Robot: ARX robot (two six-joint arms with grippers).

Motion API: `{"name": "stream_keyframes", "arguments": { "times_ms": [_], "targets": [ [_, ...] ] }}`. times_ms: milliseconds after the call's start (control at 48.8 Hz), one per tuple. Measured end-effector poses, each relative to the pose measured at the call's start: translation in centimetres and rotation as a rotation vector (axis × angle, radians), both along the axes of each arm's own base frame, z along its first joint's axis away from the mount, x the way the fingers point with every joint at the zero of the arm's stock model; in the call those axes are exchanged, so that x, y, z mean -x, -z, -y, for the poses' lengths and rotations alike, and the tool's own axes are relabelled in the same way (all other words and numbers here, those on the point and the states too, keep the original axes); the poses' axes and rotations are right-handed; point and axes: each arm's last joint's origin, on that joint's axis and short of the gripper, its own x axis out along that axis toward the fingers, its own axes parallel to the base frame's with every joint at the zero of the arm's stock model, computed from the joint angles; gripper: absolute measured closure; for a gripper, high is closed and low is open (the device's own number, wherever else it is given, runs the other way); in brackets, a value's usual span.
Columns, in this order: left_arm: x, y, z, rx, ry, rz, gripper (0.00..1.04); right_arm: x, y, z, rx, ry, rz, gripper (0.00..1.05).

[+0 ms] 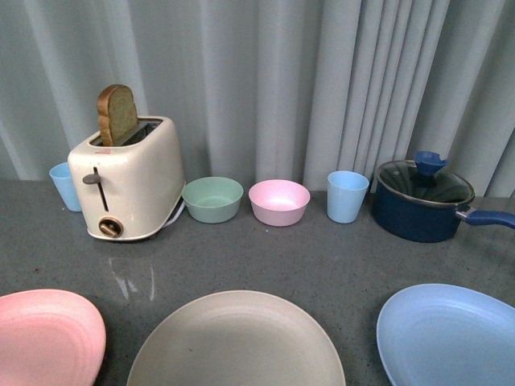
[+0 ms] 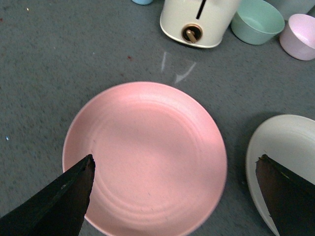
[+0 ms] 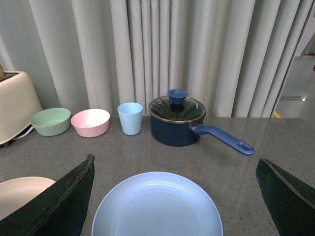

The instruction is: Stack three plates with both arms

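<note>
Three plates lie side by side along the near edge of the grey counter: a pink plate [image 1: 44,334] at the left, a beige plate [image 1: 237,342] in the middle, a light blue plate [image 1: 451,334] at the right. None overlaps another. My left gripper [image 2: 174,164] hangs open above the pink plate [image 2: 145,157], its dark fingers [image 2: 64,201] wide apart; the beige plate [image 2: 288,147] shows beside it. My right gripper [image 3: 174,167] is open over the light blue plate [image 3: 157,206], holding nothing. Neither arm shows in the front view.
Along the back stand a cream toaster [image 1: 129,177] with a bread slice, a blue cup [image 1: 63,185] behind it, a green bowl [image 1: 212,199], a pink bowl [image 1: 279,201], another blue cup [image 1: 347,195] and a dark blue lidded saucepan [image 1: 424,201] with its handle pointing right. Curtains close off the back.
</note>
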Motion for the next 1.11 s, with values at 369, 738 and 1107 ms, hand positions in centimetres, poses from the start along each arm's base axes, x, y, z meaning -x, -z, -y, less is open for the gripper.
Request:
{"name": "stream_keyframes", "arguments": {
  "times_ms": [369,738,1107],
  "targets": [
    [-7.1,4.6,-6.4,-0.169,0.043,-0.202,0.07,0.0,0.0,0.0,0.0,0.0,0.0,0.07],
    [-9.6,6.9,-8.7,-0.174,0.088,-0.325,0.07,0.0,0.0,0.0,0.0,0.0,0.0,0.07],
    [-11.4,8.4,-11.0,-0.168,0.088,-0.4,0.07,0.0,0.0,0.0,0.0,0.0,0.0,0.07]
  ]
}}
